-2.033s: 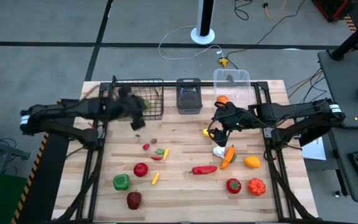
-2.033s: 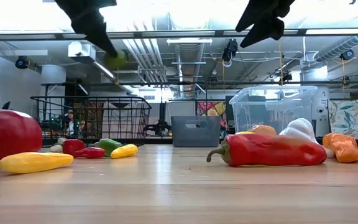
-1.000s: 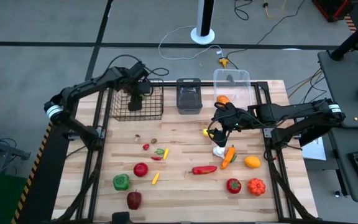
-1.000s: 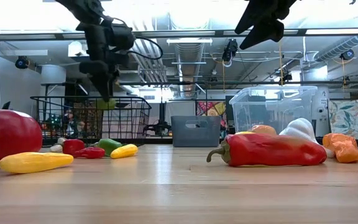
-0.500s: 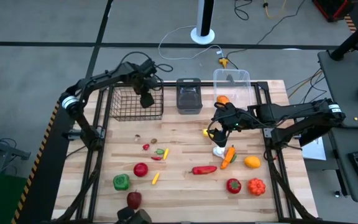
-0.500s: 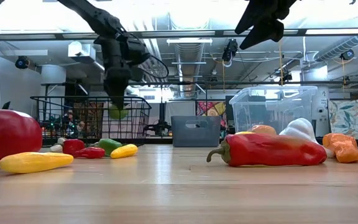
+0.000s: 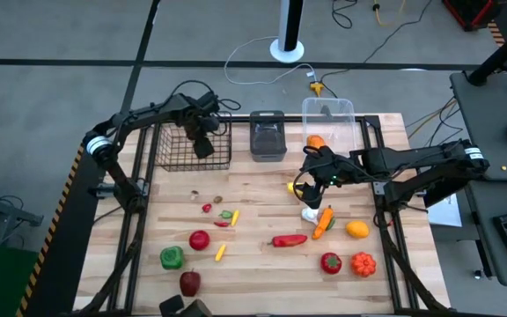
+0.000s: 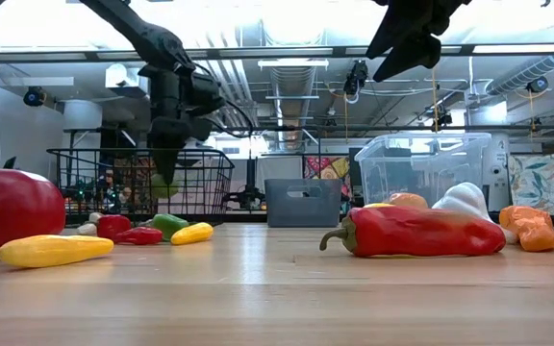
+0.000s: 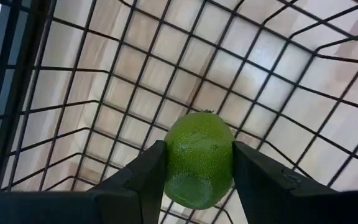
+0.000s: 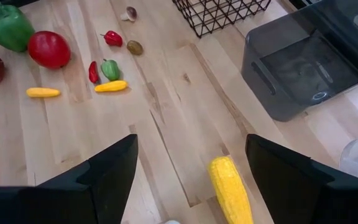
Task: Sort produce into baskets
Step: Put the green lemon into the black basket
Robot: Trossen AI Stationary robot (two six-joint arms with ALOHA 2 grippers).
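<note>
Writing: I find no brand, label or lettering I can read on any item.
Left gripper [image 7: 202,145]: I have it down inside the black wire-mesh basket [image 7: 170,148] at the table's far left; its two fingers [image 9: 138,180] pinch a green lime [image 9: 199,158] between them, one on each side, with the mesh floor just beyond the fruit. In the low view the lime [image 8: 164,185] sits below the basket's rim.
Left-side produce: I see a green bell pepper [image 7: 172,257], a dark red apple [image 7: 189,283], a red tomato [image 7: 199,239] and a small yellow pepper [image 7: 220,252] near the front left; farther back, a small red pepper [image 7: 207,208] and a green chili [image 7: 226,214] lie close together.
Dark grey plastic bin [image 7: 268,136]: it stands just right of the wire basket at the far edge.
Long red pepper [image 7: 290,239]: it lies at mid-table, apart from both grippers.
Right gripper [image 7: 310,179]: I hold it raised over the table's middle right, fingers [image 10: 107,171] spread wide with nothing between them; a yellow corn cob [image 10: 230,190] lies on the wood beneath.
Clear plastic tub [image 7: 328,114]: far right of the row, with an orange fruit [image 7: 315,141] at its near end.
Right-side produce: white garlic [image 7: 310,214], carrot [image 7: 324,222], yellow lemon [image 7: 356,230], red bell pepper [image 7: 330,261], orange pumpkin [image 7: 363,263].
</note>
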